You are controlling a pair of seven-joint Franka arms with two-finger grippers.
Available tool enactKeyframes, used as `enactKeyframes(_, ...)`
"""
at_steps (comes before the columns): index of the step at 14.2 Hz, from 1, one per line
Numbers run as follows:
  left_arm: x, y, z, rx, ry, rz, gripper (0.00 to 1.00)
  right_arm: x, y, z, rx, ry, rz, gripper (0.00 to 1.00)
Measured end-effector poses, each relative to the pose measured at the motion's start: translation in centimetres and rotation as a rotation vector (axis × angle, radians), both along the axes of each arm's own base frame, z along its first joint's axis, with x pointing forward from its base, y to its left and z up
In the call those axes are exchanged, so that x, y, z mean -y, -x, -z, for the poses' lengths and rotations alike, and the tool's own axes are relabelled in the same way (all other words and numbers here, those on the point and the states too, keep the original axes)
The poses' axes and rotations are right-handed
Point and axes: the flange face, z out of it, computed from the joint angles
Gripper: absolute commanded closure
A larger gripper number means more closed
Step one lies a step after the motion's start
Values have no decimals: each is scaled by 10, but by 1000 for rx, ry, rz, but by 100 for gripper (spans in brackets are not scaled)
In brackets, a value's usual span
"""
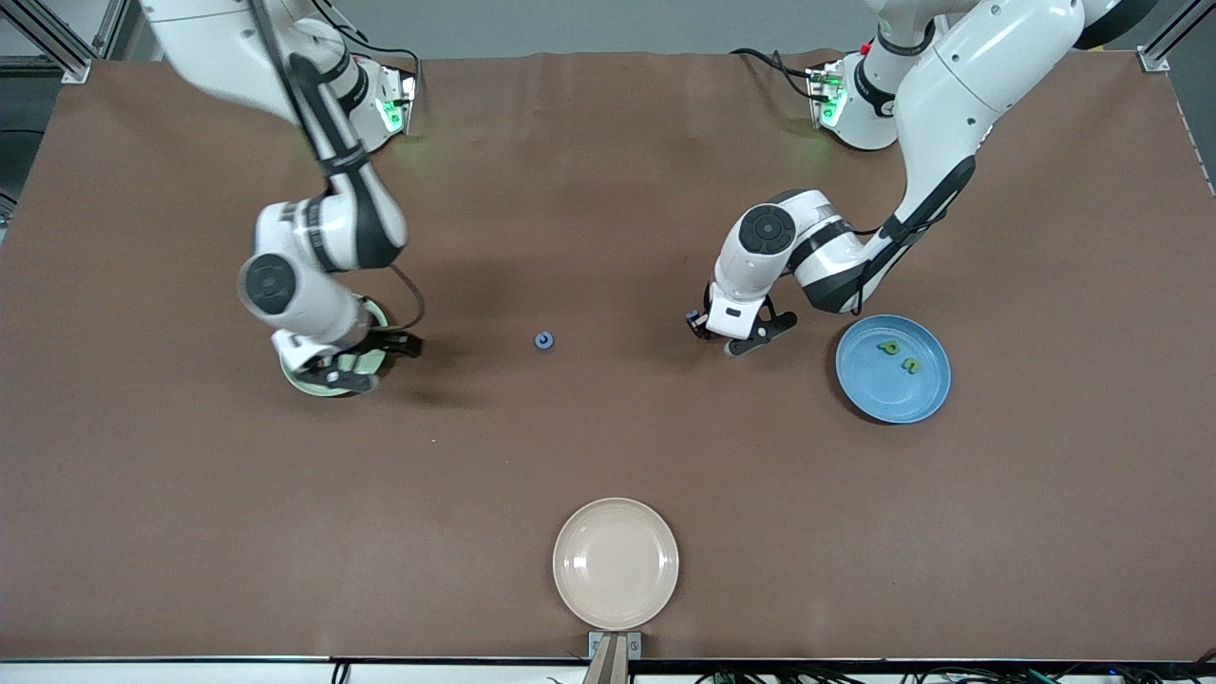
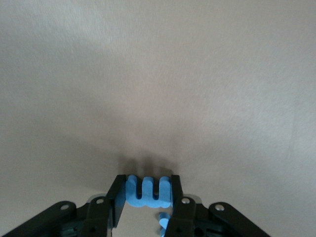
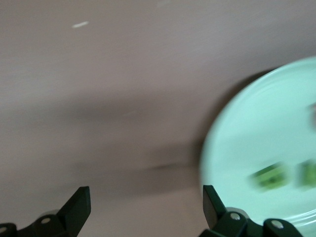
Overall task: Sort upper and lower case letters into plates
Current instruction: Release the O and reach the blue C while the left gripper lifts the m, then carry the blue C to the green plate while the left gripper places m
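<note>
Here the blue letter m (image 2: 148,193) sits between the left tool's (image 2: 147,193) fingers.

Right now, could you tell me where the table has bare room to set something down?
Bare tabletop lies around the small blue letter, between both grippers, and between it and the beige plate. It is crowded at the pale green plate under the right gripper, and by the blue plate beside the left gripper.

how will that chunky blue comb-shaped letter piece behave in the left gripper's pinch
The chunky blue comb-shaped letter piece sits between the left gripper fingers; it looks like foam, so probably light and slightly squashy. Its flat sides suggest it won't roll, though its thin prongs might flex.
</note>
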Motion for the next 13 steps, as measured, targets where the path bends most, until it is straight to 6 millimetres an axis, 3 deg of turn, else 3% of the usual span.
enactKeyframes(3, -12, -15, -13, 33, -2, -25, 91, -97, 31, -3, 51, -1, 127, 0)
enactKeyframes(5, -26, -29, -25, 57, 0, -31, 91, -147, 45, 8, 61, 12, 224, 0)
enactKeyframes(6, -35, -36, -32, 69, 4, -24, 91, -163, 47, 16, 65, 21, 260, 1)
enactKeyframes(9, -75, -60, -53, 87, 0, 15, 91, -187, 45, 42, 75, 45, 304, 13)
enactKeyframes(13, -155, -90, -65, 87, -25, 115, 91, -193, 35, 52, 87, 52, 312, 24)
